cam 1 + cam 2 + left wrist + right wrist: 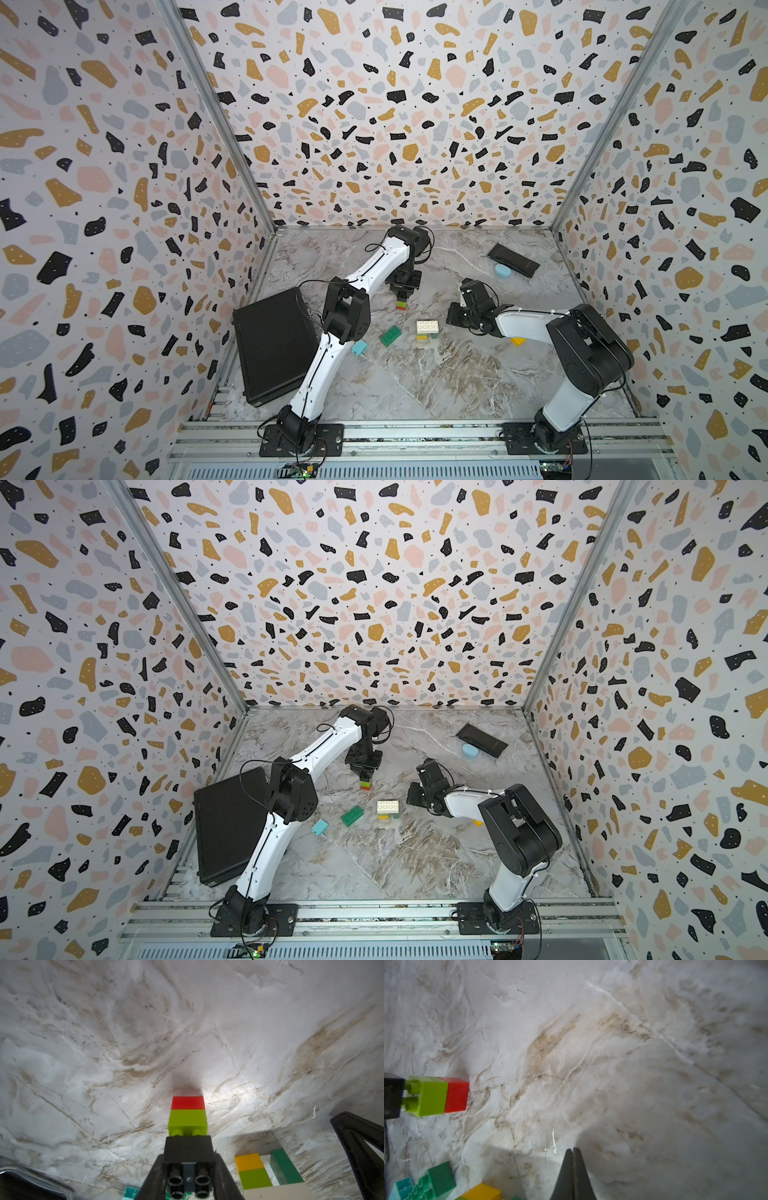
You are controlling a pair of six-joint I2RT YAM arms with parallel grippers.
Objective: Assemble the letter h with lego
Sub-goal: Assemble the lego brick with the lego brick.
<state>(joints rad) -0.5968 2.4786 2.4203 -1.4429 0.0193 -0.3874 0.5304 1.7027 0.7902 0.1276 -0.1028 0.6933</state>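
Two tools differ: the left tool (pixel 402 291) grips a black brick (pixel 188 1147) right at the studs of a lime brick (pixel 188 1121) stacked on a red brick (pixel 188 1102) on the surface (pixel 457 374). The right tool (pixel 573 1152) is pinched closed, empty, near the white brick (pixel 427 327).

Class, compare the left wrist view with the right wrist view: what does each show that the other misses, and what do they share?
Left wrist only: the white brick and the black case's corner. Right wrist only: the long white vein in the marble. Both: the right gripper, the black brick over the lime brick and red brick, plus the dark green brick.
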